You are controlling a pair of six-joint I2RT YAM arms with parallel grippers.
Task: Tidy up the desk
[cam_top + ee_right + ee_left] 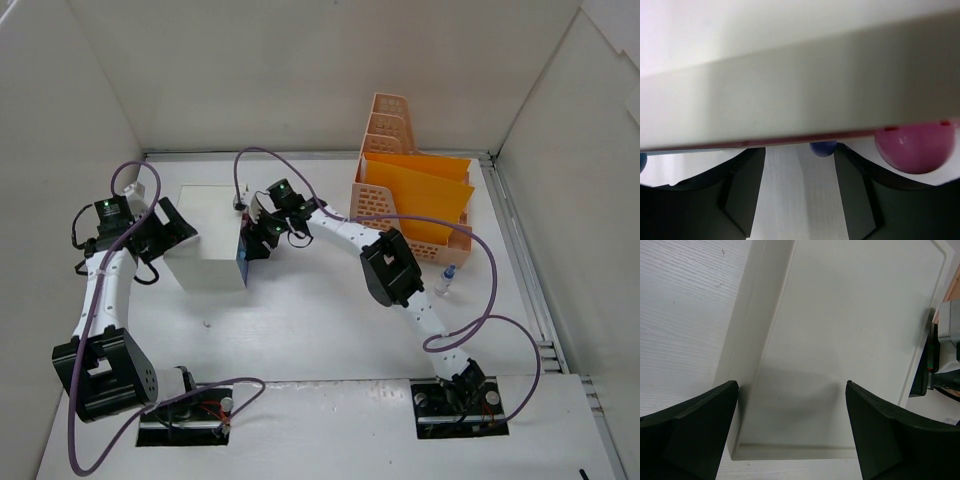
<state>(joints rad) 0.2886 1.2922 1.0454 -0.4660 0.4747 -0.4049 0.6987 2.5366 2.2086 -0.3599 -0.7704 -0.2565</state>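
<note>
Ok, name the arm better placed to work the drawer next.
Right, probably. The right hand is at the blue drawer front, fingers apart. The left hand is open at the unit's opposite side, away from the drawer.

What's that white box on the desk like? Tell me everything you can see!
The white box is small and blocky, with a plain matte top and a blue front facing right. It sits flat on the desk, left of middle. The left fingers stand open at its left edge, the right fingers open by the blue front; touching cannot be told.
</note>
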